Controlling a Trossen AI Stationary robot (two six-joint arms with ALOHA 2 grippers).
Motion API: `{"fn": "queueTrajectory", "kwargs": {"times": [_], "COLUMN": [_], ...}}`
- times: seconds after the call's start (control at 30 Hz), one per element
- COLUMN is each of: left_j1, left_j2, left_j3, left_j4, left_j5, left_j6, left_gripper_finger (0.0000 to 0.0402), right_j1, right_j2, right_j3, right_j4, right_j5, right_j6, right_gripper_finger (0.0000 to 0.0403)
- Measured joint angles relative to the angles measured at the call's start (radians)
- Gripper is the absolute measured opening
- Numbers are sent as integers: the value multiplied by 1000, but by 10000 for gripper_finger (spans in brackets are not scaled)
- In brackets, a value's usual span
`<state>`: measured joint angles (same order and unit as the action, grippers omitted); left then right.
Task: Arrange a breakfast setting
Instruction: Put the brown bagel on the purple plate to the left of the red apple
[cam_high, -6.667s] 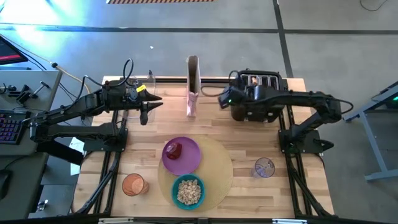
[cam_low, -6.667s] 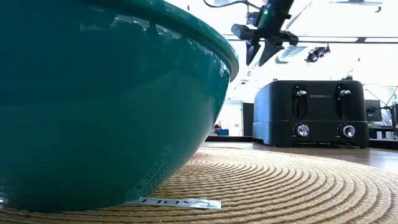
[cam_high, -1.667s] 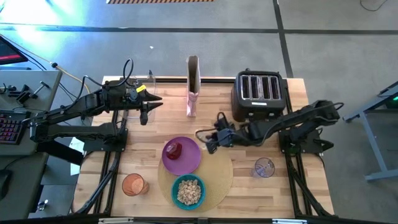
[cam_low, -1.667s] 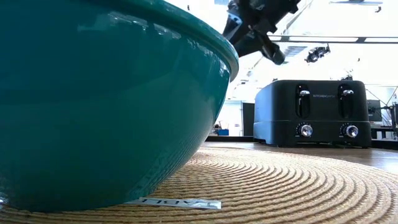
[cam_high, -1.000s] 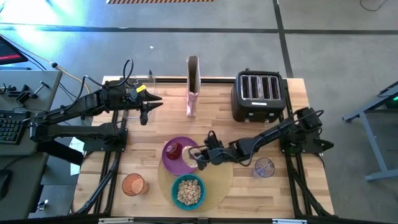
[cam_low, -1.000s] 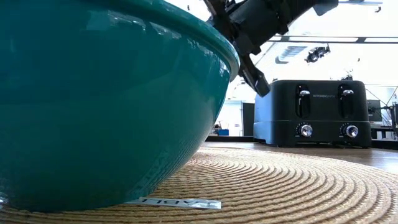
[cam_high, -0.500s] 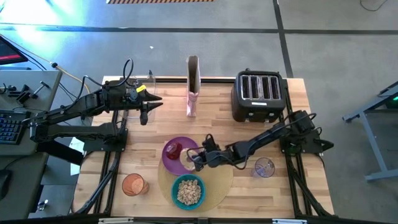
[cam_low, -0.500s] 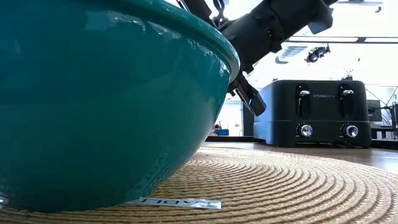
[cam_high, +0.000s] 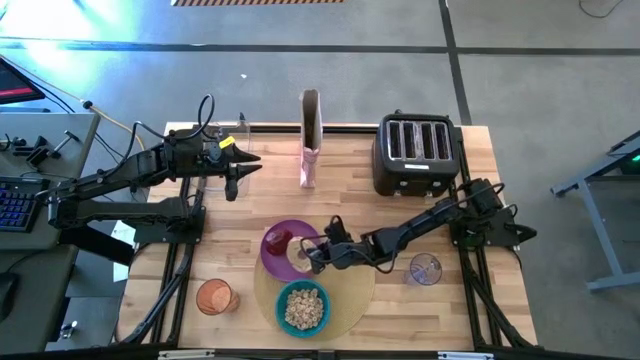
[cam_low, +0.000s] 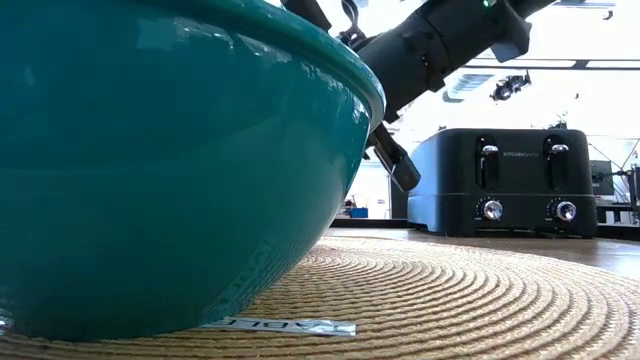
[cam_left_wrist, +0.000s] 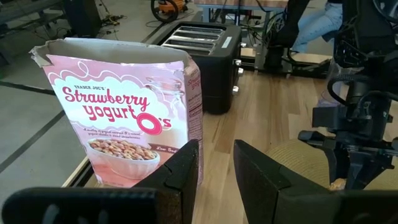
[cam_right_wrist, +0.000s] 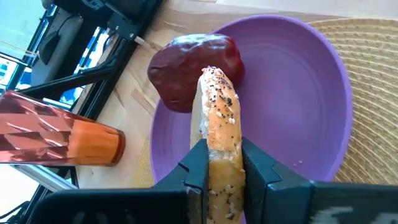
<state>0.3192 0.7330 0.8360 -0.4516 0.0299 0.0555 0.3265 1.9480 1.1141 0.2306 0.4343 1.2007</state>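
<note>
The right gripper (cam_right_wrist: 217, 163) hangs low over the purple plate (cam_right_wrist: 298, 112), its fingers closed on a seeded bagel half (cam_right_wrist: 219, 134) held on edge, the bread's far end almost touching the red fruit (cam_right_wrist: 198, 68) that lies on the plate's side nearest the orange cup (cam_right_wrist: 59, 140). Released from this angle, the bagel would likely tip flat and could knock the rounded, glossy fruit, which looks apt to roll off the shallow rim; a release too close to that rim could also send the bread onto the wood. From overhead, the plate sits half on the round tan mat (cam_high: 355, 262), with the teal bowl (cam_high: 303, 308) of pale cereal (cam_high: 304, 309) in front of it, the cup off the mat to the left and the clear glass (cam_high: 425, 269) to the right on the slatted wooden table (cam_high: 470, 330). The bagel's crust is golden, speckled with dark seeds, its cut face pale. The mat is coiled, coarse fibre; the bowl is smooth and shiny; the cup is faceted and translucent. The left gripper (cam_left_wrist: 214, 165) waits at the table's far left, fingers slightly parted and holding nothing, facing the strawberry yogurt cereal box (cam_left_wrist: 124, 118), torn open at the top, and the black four-slot toaster (cam_left_wrist: 208, 59). No spoon shows
</note>
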Motion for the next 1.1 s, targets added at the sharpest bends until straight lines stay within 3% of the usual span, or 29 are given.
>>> {"fn": "queueTrajectory", "kwargs": {"times": [0.43, 1.1], "left_j1": [0, 0], "left_j2": [0, 0], "left_j3": [0, 0], "left_j4": [0, 0], "left_j5": [0, 0], "left_j6": [0, 0], "left_gripper_finger": [90, 90], "right_j1": [-27, -46], "right_j2": [0, 55], "right_j3": [0, 0], "right_j4": [1, 72], "right_j5": [-17, -66], "right_j6": [-31, -36], "right_gripper_finger": [103, 155]}}
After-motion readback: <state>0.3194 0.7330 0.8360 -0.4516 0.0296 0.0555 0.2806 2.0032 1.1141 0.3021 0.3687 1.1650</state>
